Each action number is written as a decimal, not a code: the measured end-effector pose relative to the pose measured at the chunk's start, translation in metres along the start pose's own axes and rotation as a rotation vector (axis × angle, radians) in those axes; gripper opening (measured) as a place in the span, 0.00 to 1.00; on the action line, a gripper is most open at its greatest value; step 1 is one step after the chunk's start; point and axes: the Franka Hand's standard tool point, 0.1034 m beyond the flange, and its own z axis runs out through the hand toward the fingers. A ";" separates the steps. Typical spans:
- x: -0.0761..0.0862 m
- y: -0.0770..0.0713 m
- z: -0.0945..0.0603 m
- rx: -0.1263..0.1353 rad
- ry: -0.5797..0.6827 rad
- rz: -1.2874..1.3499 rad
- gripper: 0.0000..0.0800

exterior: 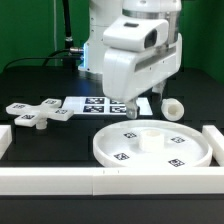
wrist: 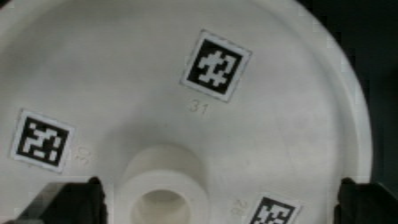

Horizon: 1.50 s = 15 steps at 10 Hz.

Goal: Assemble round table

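The large round rimmed disc (exterior: pixel 150 146) lies flat on the table with several tags and a raised hub at its middle. It fills the wrist view (wrist: pixel 178 90), where the hub (wrist: pixel 169 195) sits between my fingers. My gripper (exterior: pixel 134 108) hangs just above the disc's far edge; in the wrist view (wrist: pixel 217 205) its jaws are wide apart and empty. The cross-shaped piece (exterior: pixel 40 113) lies at the exterior view's left. The short cylinder leg (exterior: pixel 172 107) lies on its side behind the disc, at the exterior view's right.
The marker board (exterior: pixel 92 103) lies behind the disc, partly hidden by my gripper. Long white border blocks run along the front (exterior: pixel 110 181), the exterior view's left (exterior: pixel 4 140) and its right (exterior: pixel 214 140).
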 end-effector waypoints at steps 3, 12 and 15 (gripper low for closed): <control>-0.016 -0.026 -0.003 -0.009 0.007 0.115 0.81; -0.002 -0.082 0.009 0.029 0.006 0.956 0.81; 0.006 -0.095 0.017 0.037 0.015 1.009 0.81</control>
